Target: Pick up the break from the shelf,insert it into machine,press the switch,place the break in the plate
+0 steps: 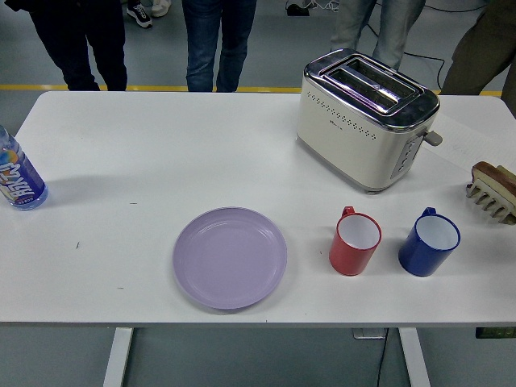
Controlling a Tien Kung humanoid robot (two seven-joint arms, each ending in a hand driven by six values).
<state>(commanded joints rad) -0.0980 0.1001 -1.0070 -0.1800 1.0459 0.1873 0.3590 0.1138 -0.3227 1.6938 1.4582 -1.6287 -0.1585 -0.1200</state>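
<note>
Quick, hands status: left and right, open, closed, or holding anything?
Left hand: not in the head view, so it cannot be told.
Right hand: not in view either.

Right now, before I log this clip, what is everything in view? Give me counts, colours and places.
toaster: 1, cream with chrome top, far right of the table, slots empty
plate: 1, lilac, near centre, empty
red mug: 1, red outside and white inside, right of the plate
blue mug: 1, blue outside and white inside, right of the red mug
bottle: 1, clear with a blue label, left edge
brush: 1, brown with pale bristles, right edge, partly cut off
table: 1, white
people: several, only legs showing, standing at the far side
robot hands: none in view
</note>
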